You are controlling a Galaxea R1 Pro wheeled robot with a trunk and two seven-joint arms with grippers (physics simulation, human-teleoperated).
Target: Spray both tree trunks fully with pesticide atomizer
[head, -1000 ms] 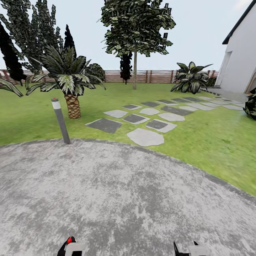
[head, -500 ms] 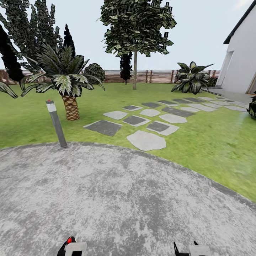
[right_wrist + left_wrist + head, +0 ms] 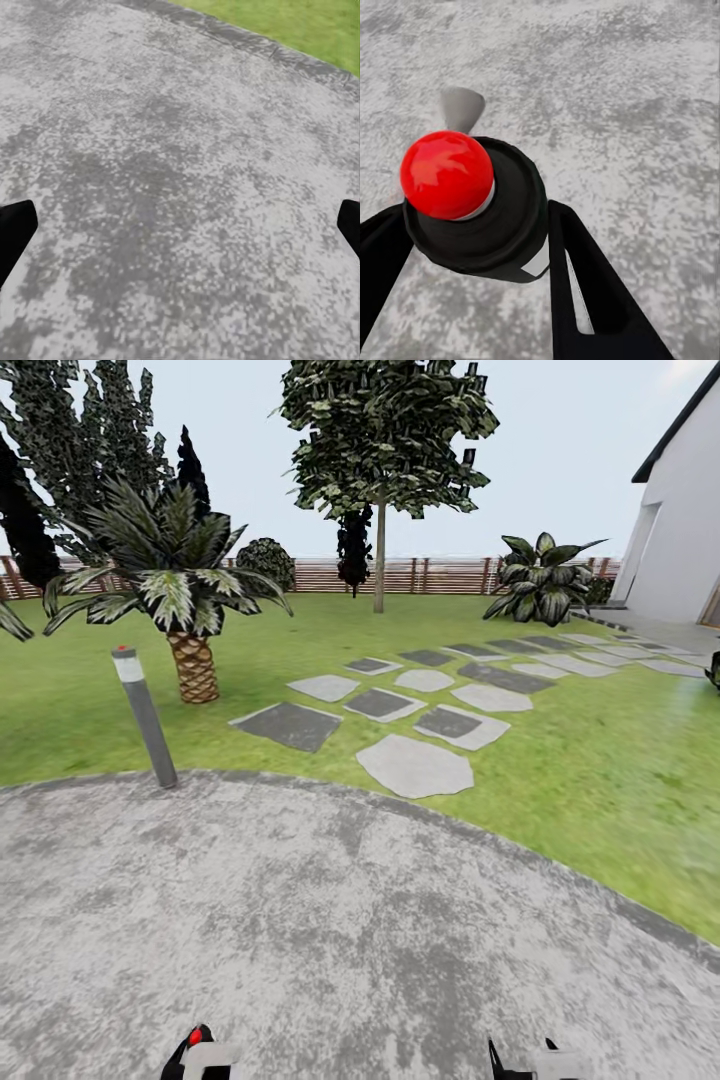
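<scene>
In the left wrist view my left gripper (image 3: 478, 219) is shut on the pesticide atomizer (image 3: 446, 172), a black cap topped by a red ball with a grey nozzle beyond it. Its red top also peeks up at the head view's lower edge (image 3: 195, 1037). My right gripper (image 3: 180, 225) is open above the grey stone patio (image 3: 330, 920), with nothing between its fingers. Across the green lawn (image 3: 580, 780) one tree with a thin pale trunk (image 3: 379, 555) stands by the slat fence (image 3: 440, 574). Another leafy crown (image 3: 95, 430) rises at the far left, its trunk hidden.
A grey bollard lamp (image 3: 143, 715) stands at the patio's curved edge, and a short palm (image 3: 185, 600) grows just behind it. Grey stepping stones (image 3: 415, 765) lead across the grass toward a white house (image 3: 685, 530). Dark cypresses (image 3: 353, 550) and a broad-leaf shrub (image 3: 540, 580) line the fence.
The whole head view has shifted: the bollard and palm have slid left and the stones a little lower, so the camera has moved. Both grippers hold as before.
</scene>
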